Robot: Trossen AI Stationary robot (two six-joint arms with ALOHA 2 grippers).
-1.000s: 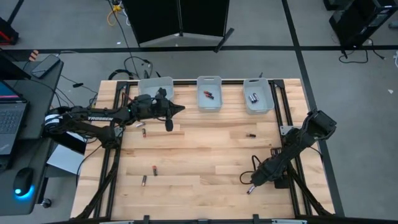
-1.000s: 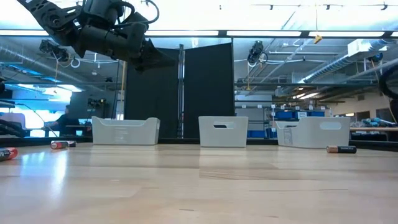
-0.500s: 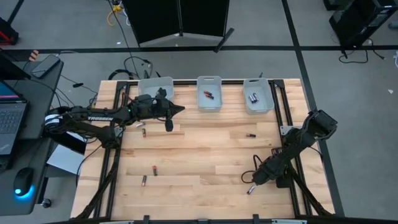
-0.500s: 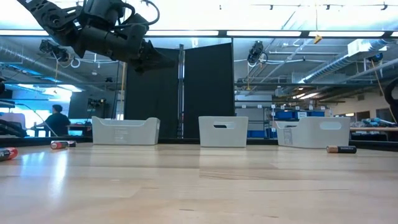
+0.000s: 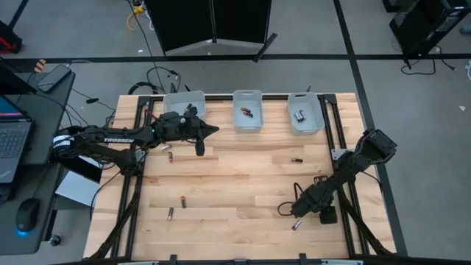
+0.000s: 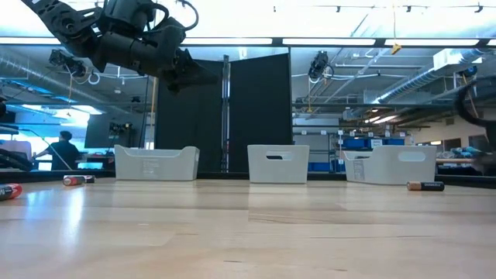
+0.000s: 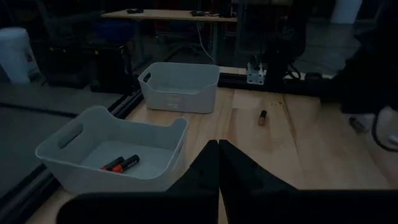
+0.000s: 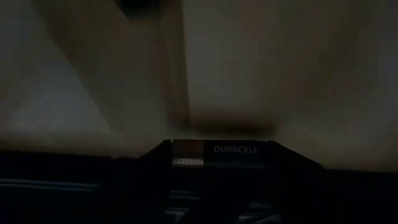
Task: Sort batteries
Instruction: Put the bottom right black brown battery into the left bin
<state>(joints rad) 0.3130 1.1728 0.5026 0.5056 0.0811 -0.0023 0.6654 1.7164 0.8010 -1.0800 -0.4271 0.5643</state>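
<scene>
On the counter (image 5: 235,177), seen from above with the far edge at twelve o'clock, the left gripper (image 5: 212,129) hangs in the air at about eleven o'clock, beside the left bin (image 5: 184,100). Its fingers are pressed together and hold nothing (the left wrist view shows the two dark tips (image 7: 219,163) meeting in one line).

Under this arm two batteries lie at about ten o'clock. Two more batteries (image 5: 176,207) lie close together at about eight o'clock.

At twelve o'clock stands the middle bin (image 5: 247,110), with two red and black batteries (image 7: 121,163) on its floor. The right bin (image 5: 304,112) at one o'clock has some silver-grey batteries (image 5: 299,115) inside.

A single black battery (image 5: 296,159) lies at about two o'clock, well apart from both arms.

The right gripper (image 5: 293,212) is low at about five o'clock, with its fingers spread wide. A Duracell battery (image 8: 214,155) lies right at this gripper in the right wrist view, but I cannot tell if the fingers touch it. From above, a battery (image 5: 296,224) is seen just beside the tips.
</scene>
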